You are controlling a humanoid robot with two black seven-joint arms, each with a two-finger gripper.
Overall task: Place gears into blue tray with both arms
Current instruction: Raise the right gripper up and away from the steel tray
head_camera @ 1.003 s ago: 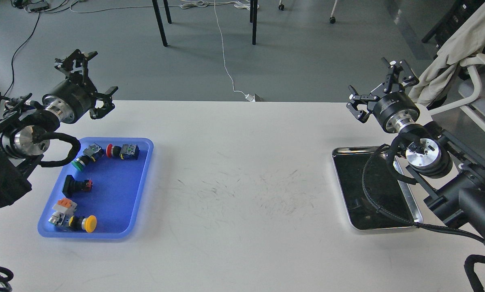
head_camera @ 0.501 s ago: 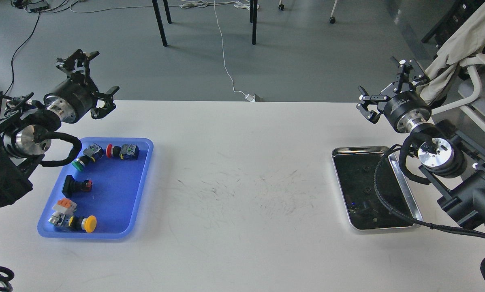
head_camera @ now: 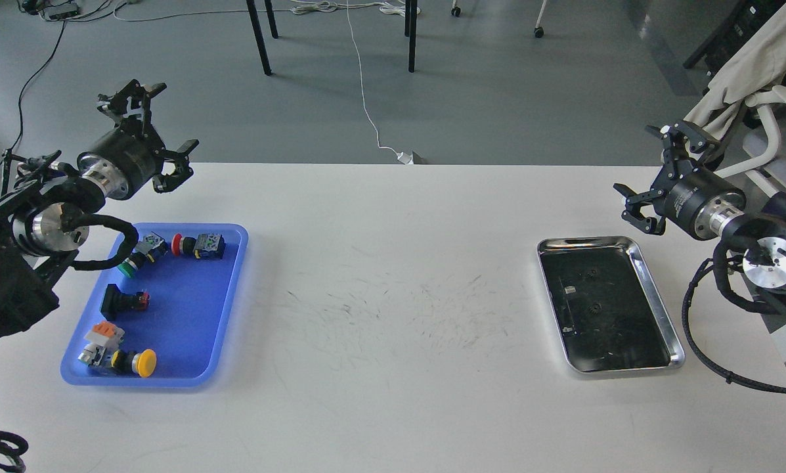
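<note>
The blue tray [head_camera: 228, 289] lies at the table's left and holds several colour-capped push-button switches. Only faint marks and reflections show on the dark, reflective floor of the silver metal tray [head_camera: 655, 295] at the right. My left gripper [head_camera: 158, 131] hovers open above the table's far edge, behind the blue tray's far left corner, holding nothing. My right gripper [head_camera: 658, 176] is open and empty too, raised just beyond the silver tray's far right corner.
Switches with green [head_camera: 128, 267], red [head_camera: 178, 244] and yellow [head_camera: 146, 362] caps lie in the blue tray. A chair draped with beige cloth [head_camera: 741, 85] stands close behind the right arm. Table legs and cables are on the floor beyond.
The right arm has swung right and off the silver tray, uncovering its whole inside. The left gripper has drifted slightly right and stays open.
</note>
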